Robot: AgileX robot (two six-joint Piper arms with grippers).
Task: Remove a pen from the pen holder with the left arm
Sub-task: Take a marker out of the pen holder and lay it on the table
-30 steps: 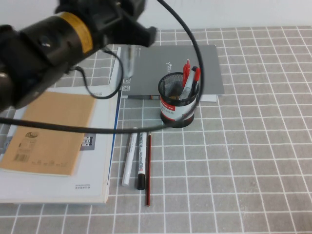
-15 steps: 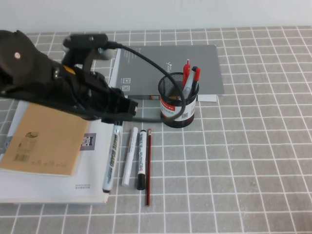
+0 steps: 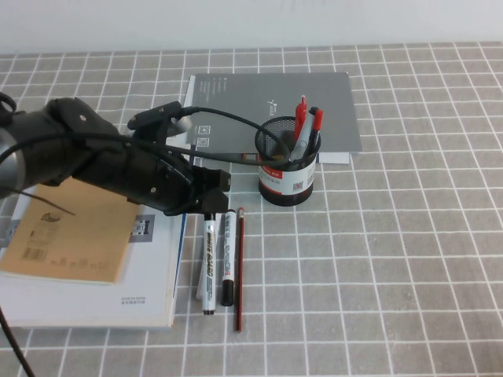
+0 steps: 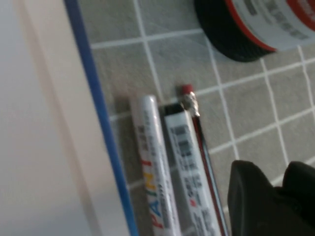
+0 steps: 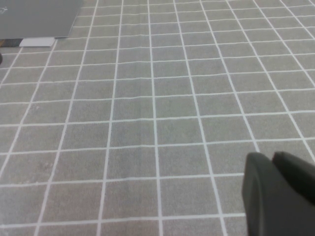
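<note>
A grey worktop (image 3: 393,275) with a grid of white lines is filling the scene, and a plain white wall (image 3: 314,20) is closing it at 12 o'clock. A grey book (image 3: 259,98) is lying flat at the far side, and the black mesh pen holder (image 3: 287,177) is standing at its near edge, with red pens (image 3: 301,110) sticking out. At 9 o'clock a brown notebook (image 3: 78,212) is resting on a large white book (image 3: 149,275). The left pincer (image 3: 208,203) is hanging low beside this white book, near the pen holder and at about 8 o'clock of it, and it is clamped on the upper end of a white pen (image 3: 210,263). The pen is outside the holder and is pointing from the pincer towards 6 o'clock. In the high view it is running over a white paint pen (image 4: 152,167), just beside a black-capped marker (image 3: 228,259) and a thin pencil (image 3: 240,267). Whether the pen is touching the worktop I cannot tell. The right pincer (image 5: 280,196) is showing only in its own wrist view, above bare worktop; its state I cannot tell.
</note>
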